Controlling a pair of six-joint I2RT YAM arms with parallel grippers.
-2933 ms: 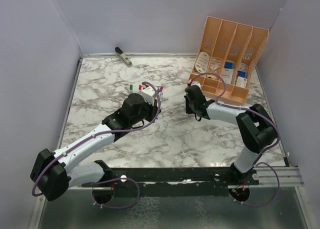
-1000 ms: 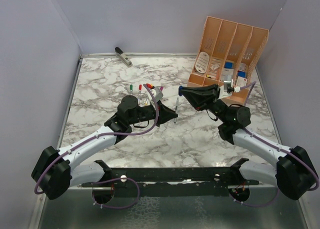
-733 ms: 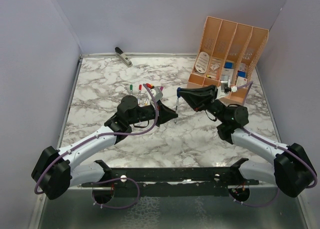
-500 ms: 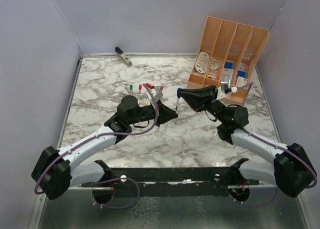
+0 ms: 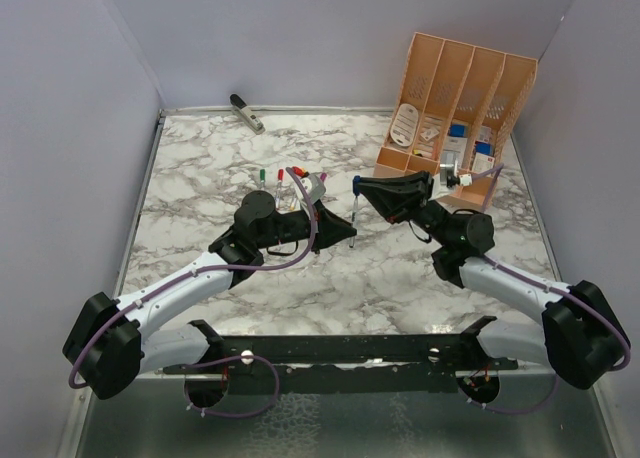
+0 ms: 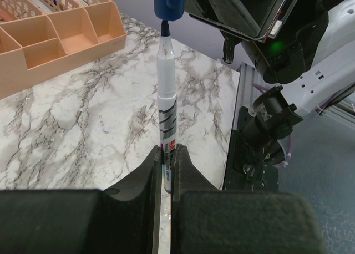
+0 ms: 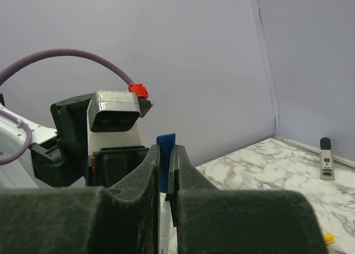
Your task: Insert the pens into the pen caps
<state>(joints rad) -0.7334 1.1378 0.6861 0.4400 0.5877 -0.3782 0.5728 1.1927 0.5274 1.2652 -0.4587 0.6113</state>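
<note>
My left gripper (image 5: 350, 232) is shut on a silvery-white pen (image 5: 353, 214) and holds it upright above the table. In the left wrist view the pen (image 6: 165, 98) rises from between the fingers (image 6: 180, 165), and its dark tip sits at the mouth of the blue cap (image 6: 168, 1). My right gripper (image 5: 360, 185) is shut on that blue cap (image 7: 165, 154) directly above the pen, whose barrel (image 7: 165, 223) shows below the fingers. Other pens with green (image 5: 261, 175), red (image 5: 280, 175) and purple (image 5: 322, 178) tips lie behind the left arm, partly hidden.
An orange divided organizer (image 5: 455, 108) stands at the back right. A grey-black stapler-like object (image 5: 246, 112) lies at the back left and also shows in the right wrist view (image 7: 326, 158). A small yellow cap (image 7: 328, 238) lies on the marble.
Both arms rose off the table, the left with the pen, the right with the blue cap. Over the last second the cap edged slightly left and down onto the pen tip.
</note>
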